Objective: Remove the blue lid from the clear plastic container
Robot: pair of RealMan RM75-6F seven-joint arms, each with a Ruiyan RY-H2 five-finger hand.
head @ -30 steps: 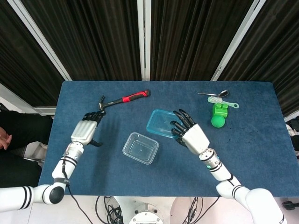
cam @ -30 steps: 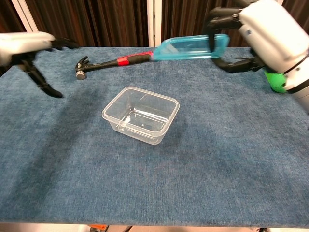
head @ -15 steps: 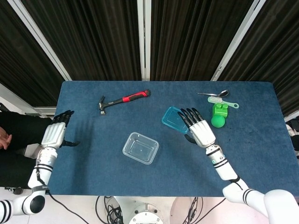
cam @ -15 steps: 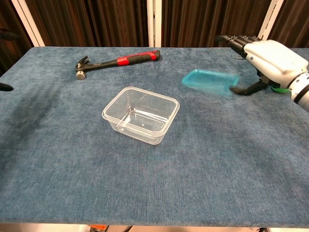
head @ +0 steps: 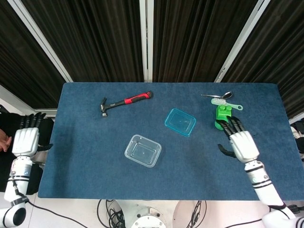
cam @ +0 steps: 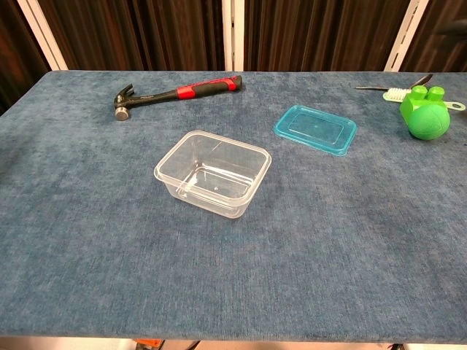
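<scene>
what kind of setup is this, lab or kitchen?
Likely a lab test bench: blue cloth-covered table, dark curtain backdrop, and unrelated props, a hammer beside a clear plastic container.

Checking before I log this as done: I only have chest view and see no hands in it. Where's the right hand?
Observer: Head view shows the right hand over the table's right side, just near of the green toy, holding nothing, fingers apart.
Operator: Left hand?
Observer: Left hand is off the table's left edge, also holding nothing, fingers apart.
Operator: Either one touching the lid?
Observer: No. The lid lies flat on the table, apart from both hands and from the container.
</scene>
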